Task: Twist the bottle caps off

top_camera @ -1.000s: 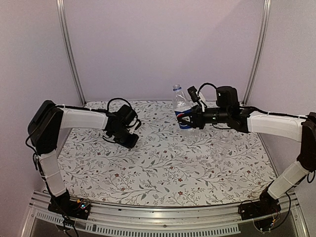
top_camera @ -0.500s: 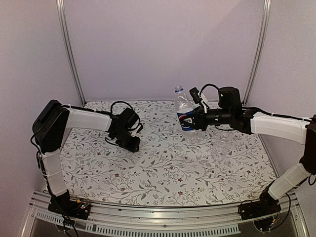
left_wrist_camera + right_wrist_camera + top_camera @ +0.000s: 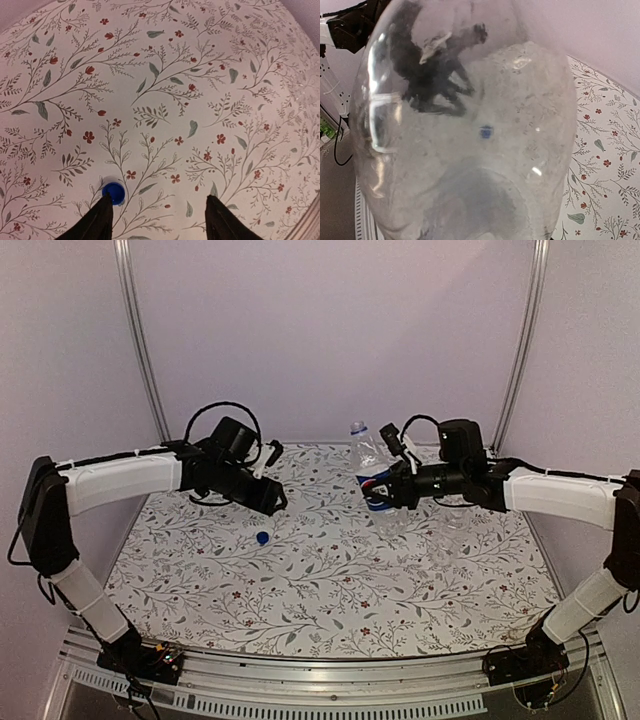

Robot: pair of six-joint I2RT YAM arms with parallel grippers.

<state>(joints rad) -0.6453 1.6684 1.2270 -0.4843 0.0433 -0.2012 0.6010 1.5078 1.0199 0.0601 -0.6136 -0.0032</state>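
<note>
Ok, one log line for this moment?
left gripper: open, above floral-print table | small round bright blue plastic cap: loose on table | right gripper: shut on clear plastic blue-labelled bottle

Left end effector (image 3: pixel 160 200) aloft, jaws apart; right end effector (image 3: pixel 380 492) level, jaws tight, arm outstretched

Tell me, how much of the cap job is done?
Done: the blue cap lies loose on the table, below the open left gripper. In hand: the right gripper grips the labelled bottle. Left: a faint second bottle farther right; its cap is not visible.
</note>
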